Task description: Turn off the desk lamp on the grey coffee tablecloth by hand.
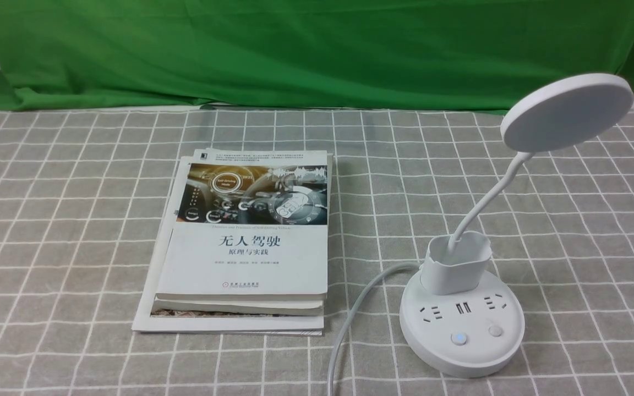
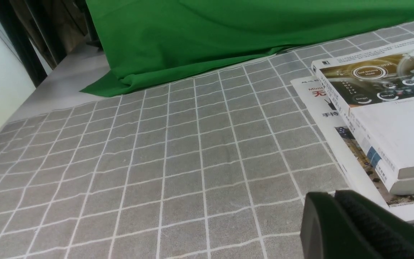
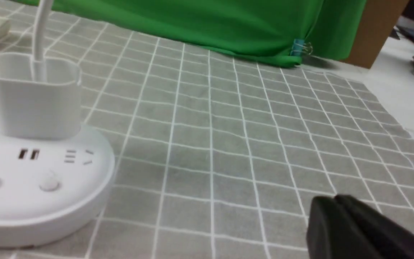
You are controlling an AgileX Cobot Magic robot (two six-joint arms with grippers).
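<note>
The white desk lamp (image 1: 463, 322) stands on the grey coffee tablecloth (image 1: 64, 220) at the front right, its disc head (image 1: 567, 113) raised on a bent neck. Two buttons sit on the round base: the left one (image 1: 458, 338) glows blue, the right one (image 1: 495, 330) is plain white. The base (image 3: 38, 187) also fills one side of the right wrist view, where my right gripper (image 3: 336, 201) hovers shut and empty over bare cloth, apart from the lamp. My left gripper (image 2: 331, 196) is shut with nothing in it, low over the cloth beside the books. Neither arm shows in the front view.
A stack of books and a magazine (image 1: 245, 242) lies on the cloth left of the lamp. The lamp's white cord (image 1: 350, 324) runs from the base toward the front edge. A green cloth (image 1: 306, 49) hangs along the back.
</note>
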